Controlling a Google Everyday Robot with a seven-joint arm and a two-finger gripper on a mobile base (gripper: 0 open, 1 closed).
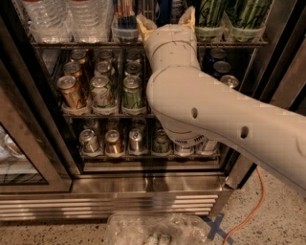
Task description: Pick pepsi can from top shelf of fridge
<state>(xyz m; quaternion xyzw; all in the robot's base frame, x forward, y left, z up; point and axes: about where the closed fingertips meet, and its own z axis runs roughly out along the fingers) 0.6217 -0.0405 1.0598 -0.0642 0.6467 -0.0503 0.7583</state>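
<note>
My gripper (165, 15) is at the top shelf (71, 44) of the fridge (143, 201), its two cream fingertips (142, 22) spread open. Between them, at the top edge of the view, a sliver of a dark blue can (165, 6) shows; its lettering is hidden, so I cannot confirm it is the pepsi can. The fingers stand on either side of it without closing on it. My white arm (215, 124) covers the right middle of the fridge.
Water bottles (52, 16) stand on the left of the top shelf and tall green cans (246, 14) on the right. Short soda cans (103, 91) fill the lower racks. The glass door (19, 158) is shut at left. A plastic bag (153, 229) and an orange cable (248, 210) lie on the floor.
</note>
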